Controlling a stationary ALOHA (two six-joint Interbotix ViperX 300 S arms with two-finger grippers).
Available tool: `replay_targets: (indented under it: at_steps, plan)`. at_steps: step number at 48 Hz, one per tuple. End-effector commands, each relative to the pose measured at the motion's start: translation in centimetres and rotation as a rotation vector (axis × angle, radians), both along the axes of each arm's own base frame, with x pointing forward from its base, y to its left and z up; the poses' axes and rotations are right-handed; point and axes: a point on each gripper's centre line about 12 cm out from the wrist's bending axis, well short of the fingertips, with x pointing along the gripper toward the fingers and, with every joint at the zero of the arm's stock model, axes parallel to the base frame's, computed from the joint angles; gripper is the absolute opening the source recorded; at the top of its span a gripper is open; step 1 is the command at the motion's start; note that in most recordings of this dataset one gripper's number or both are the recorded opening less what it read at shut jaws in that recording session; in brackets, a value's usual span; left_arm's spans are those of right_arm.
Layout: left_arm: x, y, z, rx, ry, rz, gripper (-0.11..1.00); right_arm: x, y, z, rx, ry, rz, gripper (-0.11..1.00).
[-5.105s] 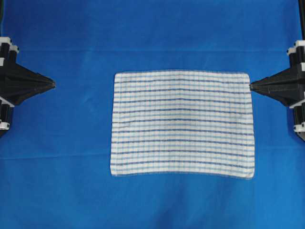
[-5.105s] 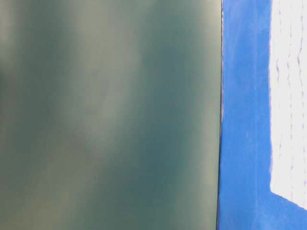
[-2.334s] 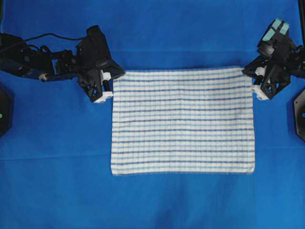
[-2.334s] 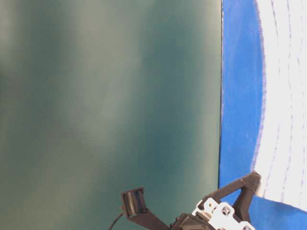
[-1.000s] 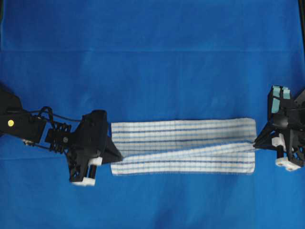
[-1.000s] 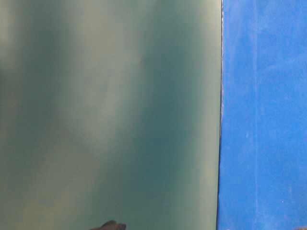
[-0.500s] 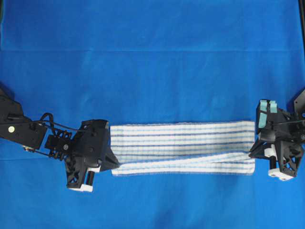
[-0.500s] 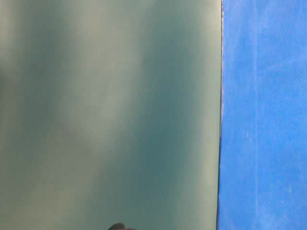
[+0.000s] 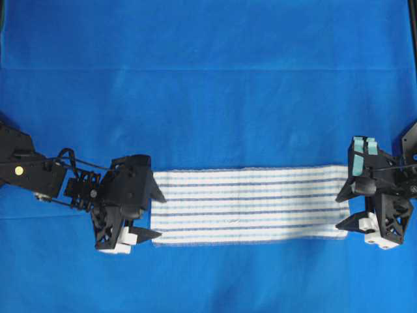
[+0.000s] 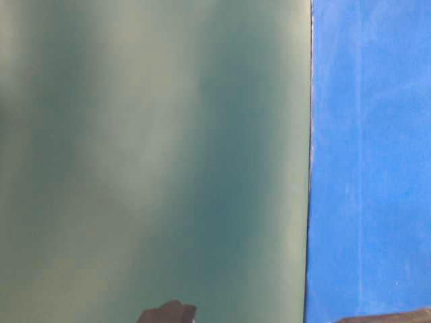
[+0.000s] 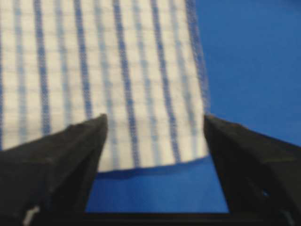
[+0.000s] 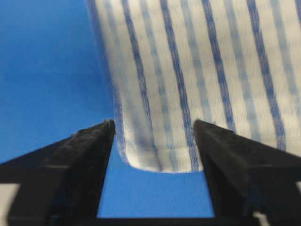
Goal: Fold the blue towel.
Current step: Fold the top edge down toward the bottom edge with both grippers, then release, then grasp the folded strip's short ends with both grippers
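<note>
The blue towel [image 9: 250,206] lies folded into a long, narrow band across the lower middle of the bench, on the plain blue cloth [image 9: 215,98] that covers it. Its stripes run along its length, and its long edges look fairly even in the overhead view. No containers appear in any view.

At the band's left end sits the left claw [image 9: 155,214], its two fingers spread wide apart, one by the middle and one by the near corner of the towel's short edge. In the left wrist view the left claw [image 11: 154,129] holds nothing: the towel's [image 11: 101,80] end lies flat between the dark fingers [image 11: 56,155] with bare blue cloth showing just below the hem.

At the right end the right claw [image 9: 343,210] stands likewise spread apart, its tips bracketing the near half of the towel's short edge. The right wrist view shows the right claw [image 12: 154,134] empty, with the rounded, doubled-over end of the towel [image 12: 197,80] lying in the gap between the fingers; whether the tips brush the fabric cannot be told.

The table-level view shows only a blurred grey-green surface [image 10: 155,155] and a strip of blue cloth [image 10: 370,155], with dark arm parts at the bottom edge.
</note>
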Motion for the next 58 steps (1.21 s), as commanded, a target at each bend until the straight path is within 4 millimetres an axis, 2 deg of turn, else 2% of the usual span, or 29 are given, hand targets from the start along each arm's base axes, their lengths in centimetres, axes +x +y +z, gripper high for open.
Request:
replay_targets:
  at_steps: [1, 8, 18, 31, 39, 47, 53, 58]
  plan:
    - [0.3, 1.1, 1.1, -0.007, -0.032, 0.031, 0.78, 0.6, -0.5, 1.2, -0.008, -0.049, -0.009, 0.62]
    - [0.4, 3.1, 1.1, 0.0, -0.031, 0.084, 0.7, 0.4, -3.0, 1.1, -0.051, -0.026, -0.086, 0.61]
    - [0.4, 4.9, 1.1, 0.005, -0.027, 0.135, 0.7, -0.1, -5.8, 0.5, -0.128, 0.048, -0.168, 0.61]
    - [0.3, 5.2, 0.5, 0.009, -0.014, 0.141, 0.7, -0.4, -6.5, -0.3, -0.147, 0.088, -0.188, 0.61]
    - [0.5, 6.3, -1.6, 0.017, 0.031, 0.175, 0.7, -1.0, -7.5, -2.4, -0.149, 0.137, -0.233, 0.61]
    - [0.3, 7.1, -3.6, 0.022, 0.066, 0.197, 0.7, -1.1, -7.6, -4.3, -0.14, 0.151, -0.237, 0.61]
    - [0.0, 7.2, -4.5, 0.024, 0.074, 0.199, 0.7, -0.8, -7.6, -4.9, -0.139, 0.159, -0.232, 0.61]
    - [0.0, 7.2, -4.4, 0.023, 0.071, 0.2, 0.68, -0.6, -7.6, -4.9, -0.139, 0.159, -0.232, 0.61]
